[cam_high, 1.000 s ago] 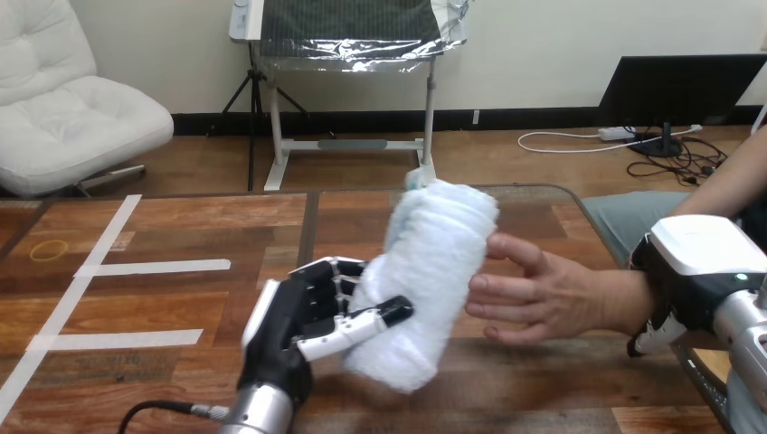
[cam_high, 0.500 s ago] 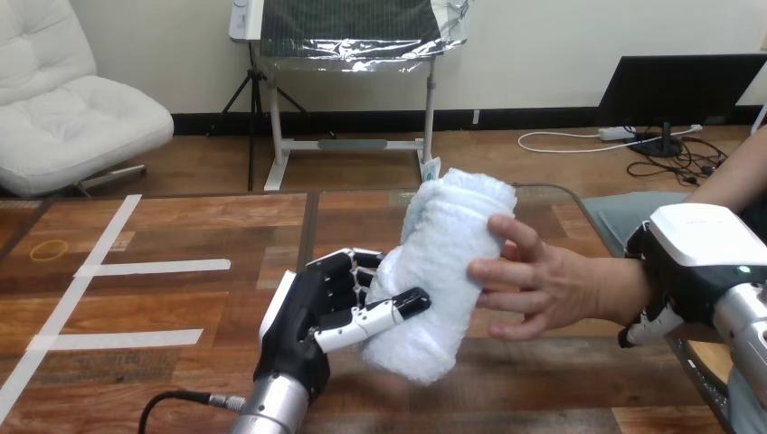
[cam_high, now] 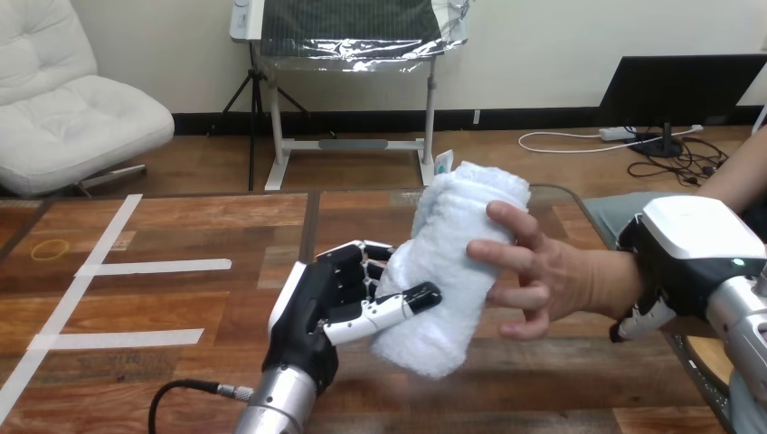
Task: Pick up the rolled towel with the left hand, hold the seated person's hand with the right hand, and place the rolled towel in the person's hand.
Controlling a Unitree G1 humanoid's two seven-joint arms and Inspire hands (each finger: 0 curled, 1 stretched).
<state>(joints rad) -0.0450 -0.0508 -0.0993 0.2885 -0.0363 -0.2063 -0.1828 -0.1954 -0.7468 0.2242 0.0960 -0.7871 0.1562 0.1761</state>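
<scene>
In the head view a white rolled towel [cam_high: 448,271] stands tilted above the wooden table [cam_high: 226,217], its top leaning right. My left hand [cam_high: 317,307] is shut on its lower half, thumb across the front and fingers behind. The person's hand [cam_high: 552,280] comes in from the right with its palm a little off the towel's right side and its fingers spread over the upper part. At the right edge my right hand [cam_high: 696,244] lies over the person's wrist, white shell on top, with its fingers [cam_high: 635,325] curled underneath.
Strips of white tape [cam_high: 154,267] mark the table's left half, and a yellow ring [cam_high: 48,250] lies near its far left. The table's right edge runs just below my right forearm.
My left hand has carried the towel right and slightly up, against the person's fingers. The person's fingers, apart from the towel before, now rest on it. My right hand has moved slightly up and left.
</scene>
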